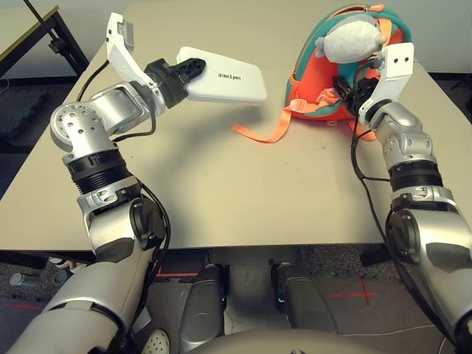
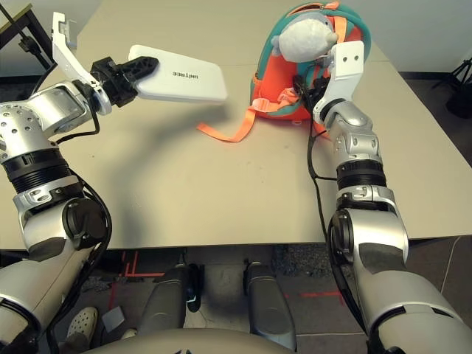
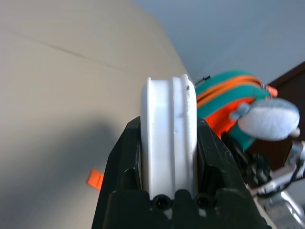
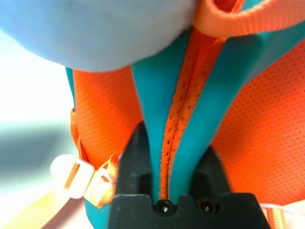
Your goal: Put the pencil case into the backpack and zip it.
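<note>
Our left gripper (image 1: 179,74) has its black fingers clamped on one end of the flat white rectangular pencil case (image 1: 225,75), held clear above the beige table (image 1: 221,184). Over by the far right corner stands the orange, teal-trimmed backpack (image 1: 317,88), and our right gripper (image 4: 167,157) pinches its teal middle strip (image 4: 162,105), jaws nearly closed.

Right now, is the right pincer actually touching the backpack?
Touching. The right wrist view shows the right pincer with its black fingers pressed on both sides of the backpack's teal middle strip.
</note>
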`<move>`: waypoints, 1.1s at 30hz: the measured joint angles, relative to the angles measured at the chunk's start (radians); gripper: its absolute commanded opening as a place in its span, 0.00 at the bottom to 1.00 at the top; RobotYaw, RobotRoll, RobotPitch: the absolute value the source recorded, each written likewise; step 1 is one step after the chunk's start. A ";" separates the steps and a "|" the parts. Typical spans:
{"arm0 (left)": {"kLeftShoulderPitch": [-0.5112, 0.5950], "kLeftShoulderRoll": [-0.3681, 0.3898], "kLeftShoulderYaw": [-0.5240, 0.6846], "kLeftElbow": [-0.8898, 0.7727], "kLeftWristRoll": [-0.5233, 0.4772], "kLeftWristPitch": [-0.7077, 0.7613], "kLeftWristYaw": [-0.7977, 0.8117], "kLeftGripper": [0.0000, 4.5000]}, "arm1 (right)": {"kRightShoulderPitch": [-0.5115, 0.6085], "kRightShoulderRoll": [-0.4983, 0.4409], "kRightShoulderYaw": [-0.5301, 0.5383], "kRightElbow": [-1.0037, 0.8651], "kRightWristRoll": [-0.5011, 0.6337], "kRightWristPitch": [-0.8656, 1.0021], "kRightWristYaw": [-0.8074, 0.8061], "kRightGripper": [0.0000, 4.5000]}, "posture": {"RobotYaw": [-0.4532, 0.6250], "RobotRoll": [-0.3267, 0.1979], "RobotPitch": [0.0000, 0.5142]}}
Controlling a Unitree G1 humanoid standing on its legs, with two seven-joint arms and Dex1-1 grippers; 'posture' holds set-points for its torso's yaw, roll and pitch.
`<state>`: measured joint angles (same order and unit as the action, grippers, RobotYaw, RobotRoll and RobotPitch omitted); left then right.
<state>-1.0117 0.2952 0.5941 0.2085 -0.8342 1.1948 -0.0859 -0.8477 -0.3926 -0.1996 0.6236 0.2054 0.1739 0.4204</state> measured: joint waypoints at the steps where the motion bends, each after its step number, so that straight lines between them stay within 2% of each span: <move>1: -0.001 0.001 0.002 0.003 0.000 -0.012 0.000 0.29 | 0.021 0.000 0.003 -0.040 0.000 0.014 0.002 0.04 | 0.31 0.62 0.24; 10: -0.008 0.016 -0.017 0.051 0.002 -0.083 -0.004 0.29 | 0.292 -0.032 0.023 -0.601 0.067 0.314 0.006 0.04 | 0.29 0.62 0.25; 18: -0.009 0.020 -0.044 0.087 0.005 -0.116 -0.022 0.29 | 0.387 -0.060 0.019 -1.008 0.187 0.645 -0.041 0.04 | 0.26 0.62 0.25; 27: -0.009 0.020 -0.073 0.125 0.006 -0.145 -0.042 0.29 | 0.434 -0.075 -0.032 -1.229 0.306 0.894 -0.091 0.04 | 0.24 0.62 0.26; 33: -0.011 0.020 -0.101 0.145 0.007 -0.155 -0.061 0.29 | 0.429 -0.118 -0.052 -1.340 0.406 1.020 -0.091 0.04 | 0.22 0.62 0.26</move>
<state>-1.0230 0.3148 0.4931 0.3540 -0.8271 1.0401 -0.1468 -0.4191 -0.5109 -0.2520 -0.7167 0.6111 1.1944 0.3294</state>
